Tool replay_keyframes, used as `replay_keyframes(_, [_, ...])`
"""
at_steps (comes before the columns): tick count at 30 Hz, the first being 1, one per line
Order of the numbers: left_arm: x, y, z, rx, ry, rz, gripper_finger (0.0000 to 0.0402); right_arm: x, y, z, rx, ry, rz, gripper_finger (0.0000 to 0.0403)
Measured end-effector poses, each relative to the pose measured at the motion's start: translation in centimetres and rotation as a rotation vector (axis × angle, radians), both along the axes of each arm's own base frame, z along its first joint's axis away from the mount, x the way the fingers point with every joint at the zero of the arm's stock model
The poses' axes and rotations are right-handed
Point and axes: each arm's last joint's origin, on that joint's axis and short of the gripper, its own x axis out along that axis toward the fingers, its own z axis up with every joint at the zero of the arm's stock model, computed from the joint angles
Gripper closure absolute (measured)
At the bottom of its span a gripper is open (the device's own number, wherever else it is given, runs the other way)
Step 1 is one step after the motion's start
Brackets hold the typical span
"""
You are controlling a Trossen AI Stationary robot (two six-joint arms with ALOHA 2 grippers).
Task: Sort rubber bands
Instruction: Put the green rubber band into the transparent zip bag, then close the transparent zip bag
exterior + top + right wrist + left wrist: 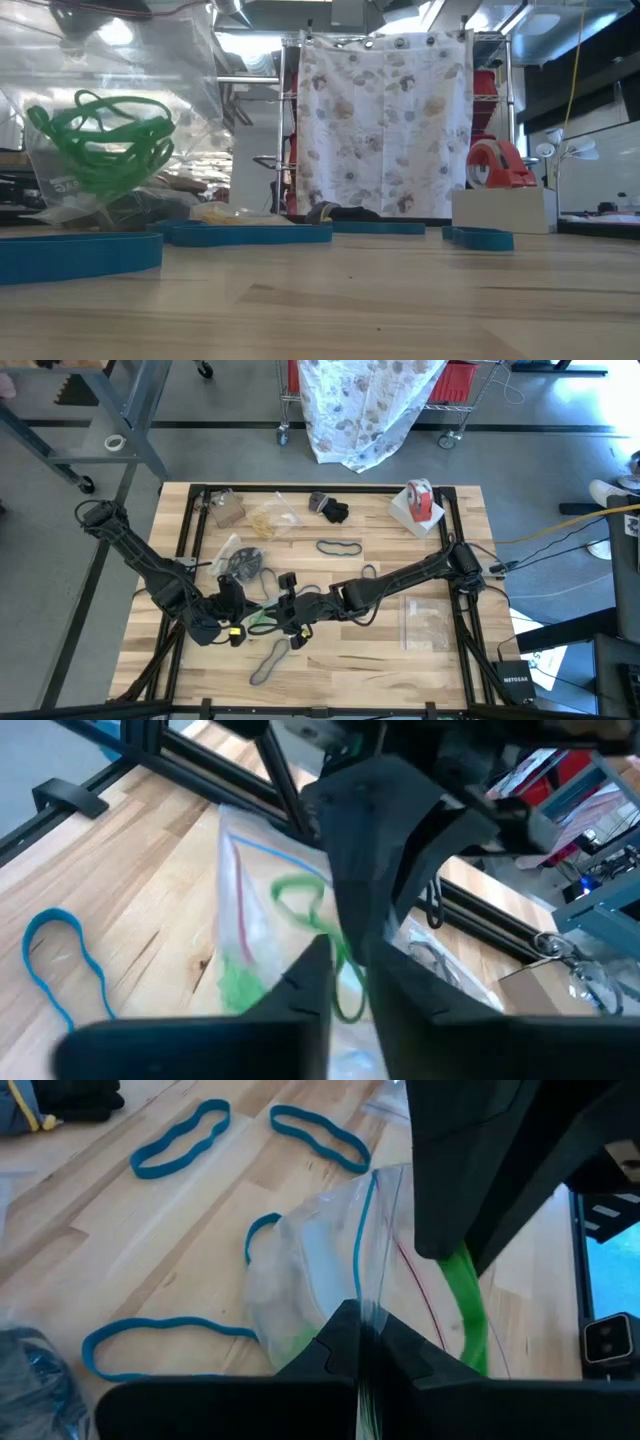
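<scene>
My left gripper (236,628) is shut on a clear zip bag (300,1280) near the table's front middle. The bag holds a bunch of green rubber bands (100,140). My right gripper (345,982) faces it from the right, at the bag's mouth. Its fingers are a little apart, and a green rubber band (300,900) runs down between them. In the left wrist view this green band (465,1305) hangs below the right gripper's fingers. Teal rubber bands (180,1140) lie flat on the wood around the bag. My left gripper pinches the clear bag's edge (365,1320), next to the coloured zip lines, between its two fingers. The fingers slant down from the table's left. The bag stands up in front of them, and its lower end (80,205) is close to the table top. My right gripper has the green band in the gap between its fingers (310,975); whether the fingers touch it, I cannot tell.
A red-and-white tape roll (420,500) sits on a white box at the far right. Other clear bags lie at the right (428,622), left of centre (240,560) and at the back (270,520). A black bundle (330,510) lies at the back middle. A black frame (460,520) borders the table.
</scene>
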Motion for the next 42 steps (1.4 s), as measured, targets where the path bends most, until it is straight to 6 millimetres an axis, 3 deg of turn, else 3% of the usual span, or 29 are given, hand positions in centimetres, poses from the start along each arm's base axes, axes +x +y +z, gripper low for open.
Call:
replay_keyframes(4, [0.0, 0.0, 0.0, 0.004, 0.001, -0.002, 0.0402, -0.1, 0.0, 0.2, 0.000, -0.002, 0.002, 0.0297])
replay_keyframes(7, [0.0, 0.0, 0.0, 0.006, 0.002, -0.004, 0.0402, -0.3, 0.4, 1.8, 0.010, -0.017, -0.004, 0.0271])
replay_keyframes(13, [-0.2, -0.2, 0.0, 0.021, 0.008, -0.030, 0.0402, -1.5, 0.4, 5.0, 0.021, 0.112, -0.051, 0.0259])
replay_keyframes(19, [-0.5, -0.9, 0.0, 0.009, 0.007, -0.075, 0.0402, -2.1, 0.3, 3.9, 0.139, 0.284, -0.020, 0.0271])
replay_keyframes(26, [-0.6, -1.6, 0.5, 0.010, -0.036, -0.130, 0.0402, -0.5, 1.0, 2.6, 0.218, 0.156, 0.026, 0.0285])
replay_keyframes(32, [-0.5, -1.6, 0.6, 0.004, -0.043, -0.134, 0.0402, -0.2, 1.0, 2.8, 0.225, 0.099, 0.037, 0.0290])
replay_keyframes(42, [-0.5, -1.7, 0.6, 0.006, -0.049, -0.139, 0.0402, 0.2, 0.8, 1.4, 0.200, 0.149, 0.021, 0.0397])
